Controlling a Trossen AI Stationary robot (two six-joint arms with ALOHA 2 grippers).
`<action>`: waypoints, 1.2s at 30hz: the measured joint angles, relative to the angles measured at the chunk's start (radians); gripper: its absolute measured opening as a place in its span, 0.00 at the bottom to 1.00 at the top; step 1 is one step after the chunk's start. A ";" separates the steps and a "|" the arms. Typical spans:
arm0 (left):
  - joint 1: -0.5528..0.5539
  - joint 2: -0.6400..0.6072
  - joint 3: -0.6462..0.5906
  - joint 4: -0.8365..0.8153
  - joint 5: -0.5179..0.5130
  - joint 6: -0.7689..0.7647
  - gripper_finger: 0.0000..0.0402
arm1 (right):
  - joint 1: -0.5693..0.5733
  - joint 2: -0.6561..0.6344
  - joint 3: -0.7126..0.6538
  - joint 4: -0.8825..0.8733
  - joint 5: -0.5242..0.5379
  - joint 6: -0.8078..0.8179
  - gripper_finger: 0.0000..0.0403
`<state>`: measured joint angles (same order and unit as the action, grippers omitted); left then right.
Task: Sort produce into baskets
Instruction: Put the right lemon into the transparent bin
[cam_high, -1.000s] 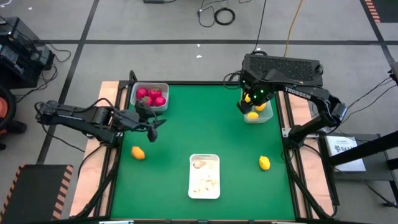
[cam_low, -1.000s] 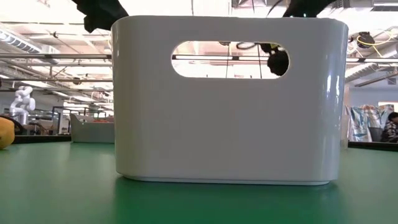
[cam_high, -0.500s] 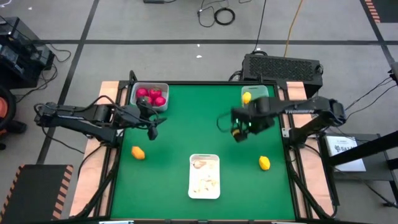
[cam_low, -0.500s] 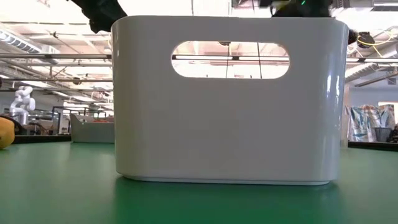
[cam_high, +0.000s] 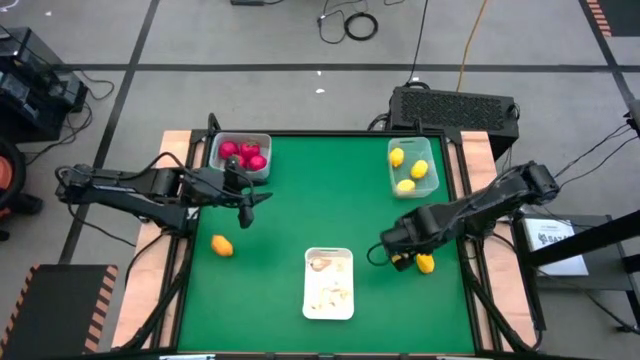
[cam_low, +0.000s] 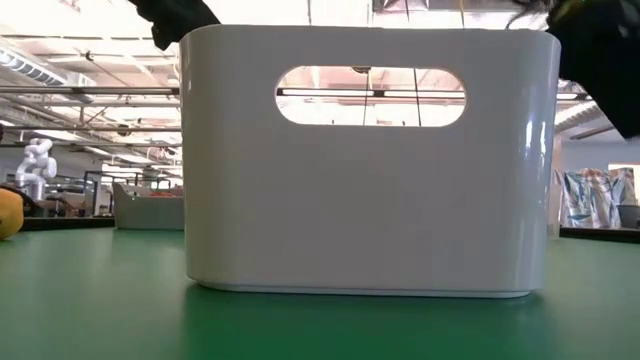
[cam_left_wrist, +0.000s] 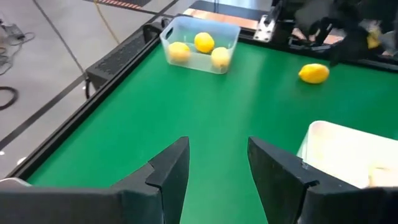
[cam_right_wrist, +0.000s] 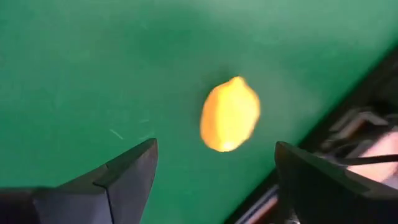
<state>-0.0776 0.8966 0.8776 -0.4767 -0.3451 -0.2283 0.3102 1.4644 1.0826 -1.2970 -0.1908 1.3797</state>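
1. My right gripper (cam_high: 397, 252) hangs low near the right edge of the table, fingers spread wide, holding nothing.
2. My left gripper (cam_high: 245, 205) waits near the far-left corner, fingers partly apart, empty.

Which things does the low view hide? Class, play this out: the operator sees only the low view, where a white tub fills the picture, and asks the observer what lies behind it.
Observer: The right gripper hovers open over a loose lemon near the table's right edge.
Operator: Where do lemons go?
Observer: Three lemons already lie in the green-tinted tub, at the top right corner in the high view.
Operator: And the left arm?
Observer: The left gripper hangs open and empty beside the whitish tub, which holds the red pieces.
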 joint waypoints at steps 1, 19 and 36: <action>0.000 0.000 0.000 0.004 0.007 -0.001 0.43 | 0.006 0.000 -0.028 0.043 -0.021 0.005 0.78; 0.000 0.000 0.000 0.032 0.037 -0.107 0.43 | 0.032 0.000 -0.318 0.290 -0.071 -0.030 0.78; 0.000 0.000 0.000 0.035 0.004 -0.131 0.43 | 0.031 0.000 -0.371 0.378 -0.102 -0.057 0.68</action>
<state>-0.0780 0.8963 0.8776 -0.4414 -0.3412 -0.3595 0.3408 1.4643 0.7120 -0.9192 -0.2924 1.3231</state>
